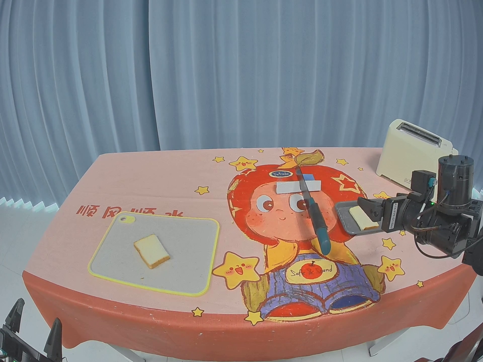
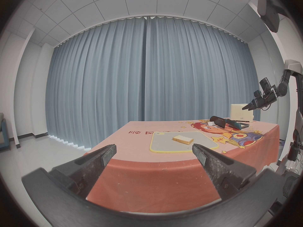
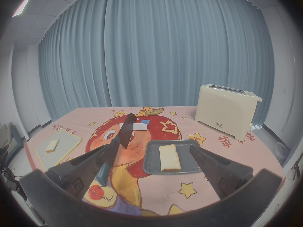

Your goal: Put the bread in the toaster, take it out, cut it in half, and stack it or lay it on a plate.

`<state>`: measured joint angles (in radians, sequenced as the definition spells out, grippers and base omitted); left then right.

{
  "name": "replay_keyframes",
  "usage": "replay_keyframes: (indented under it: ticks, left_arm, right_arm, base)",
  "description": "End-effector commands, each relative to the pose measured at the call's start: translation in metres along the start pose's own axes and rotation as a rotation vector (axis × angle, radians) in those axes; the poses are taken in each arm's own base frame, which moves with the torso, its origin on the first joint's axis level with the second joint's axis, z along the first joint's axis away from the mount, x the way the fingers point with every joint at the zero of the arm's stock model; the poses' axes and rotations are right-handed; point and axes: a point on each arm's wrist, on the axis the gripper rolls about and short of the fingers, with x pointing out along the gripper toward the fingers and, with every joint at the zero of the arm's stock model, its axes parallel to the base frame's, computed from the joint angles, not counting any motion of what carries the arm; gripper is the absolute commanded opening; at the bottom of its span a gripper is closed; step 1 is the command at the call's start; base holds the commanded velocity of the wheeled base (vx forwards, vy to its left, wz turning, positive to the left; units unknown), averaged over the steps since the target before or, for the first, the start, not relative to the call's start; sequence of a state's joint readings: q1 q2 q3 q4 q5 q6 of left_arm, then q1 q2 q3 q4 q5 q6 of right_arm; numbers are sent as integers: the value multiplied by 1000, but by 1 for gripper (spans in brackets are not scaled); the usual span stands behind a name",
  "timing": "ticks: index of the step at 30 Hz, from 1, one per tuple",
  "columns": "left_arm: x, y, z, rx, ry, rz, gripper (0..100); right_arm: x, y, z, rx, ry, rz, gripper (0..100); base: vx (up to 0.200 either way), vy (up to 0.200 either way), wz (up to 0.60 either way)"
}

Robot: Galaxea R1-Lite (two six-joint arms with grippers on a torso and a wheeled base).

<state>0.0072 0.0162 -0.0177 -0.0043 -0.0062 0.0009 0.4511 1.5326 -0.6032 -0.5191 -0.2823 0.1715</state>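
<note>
One half slice of bread (image 1: 152,251) lies on the grey, yellow-rimmed cutting board (image 1: 191,272) at the table's left. Another half slice (image 1: 363,217) (image 3: 169,156) rests on a dark grey plate (image 1: 345,217) (image 3: 186,165) at the right. My right gripper (image 1: 371,207) (image 3: 151,148) hovers open just above that plate's right side, holding nothing. The cream toaster (image 1: 412,154) (image 3: 225,109) stands at the back right. My left gripper (image 1: 35,320) (image 2: 153,148) is open and low in front of the table's left corner, away from the board (image 2: 164,144) and its bread (image 2: 183,139).
A knife (image 1: 314,212) (image 3: 121,136) with a teal handle lies in the table's middle, its blade propped on a small white and blue block (image 1: 298,185). The tablecloth between the board and the knife is bare. A blue curtain hangs behind the table.
</note>
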Motion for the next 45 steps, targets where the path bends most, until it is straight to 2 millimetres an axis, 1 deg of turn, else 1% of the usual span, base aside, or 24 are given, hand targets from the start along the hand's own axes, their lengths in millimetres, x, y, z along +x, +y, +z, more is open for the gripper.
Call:
replay_keyframes:
  ticks: [1, 38, 42, 45]
  left_arm:
    - [0, 0, -5, -1, 1, 0, 100]
    - [0, 0, -5, -1, 1, 0, 100]
    - [0, 0, -5, -1, 1, -1, 100]
    - [0, 0, -5, -1, 1, 0, 100]
  right_arm:
    - [-5, 4, 1, -3, -13, 19, 100]
    - [-13, 18, -6, -33, -5, 60, 100]
    - [-15, 21, -7, -41, -3, 76, 100]
    - [-24, 28, -12, -60, -1, 118, 100]
  base:
    - [0, 0, 0]
    - [0, 0, 0]
    - [0, 200, 0]
    - [0, 200, 0]
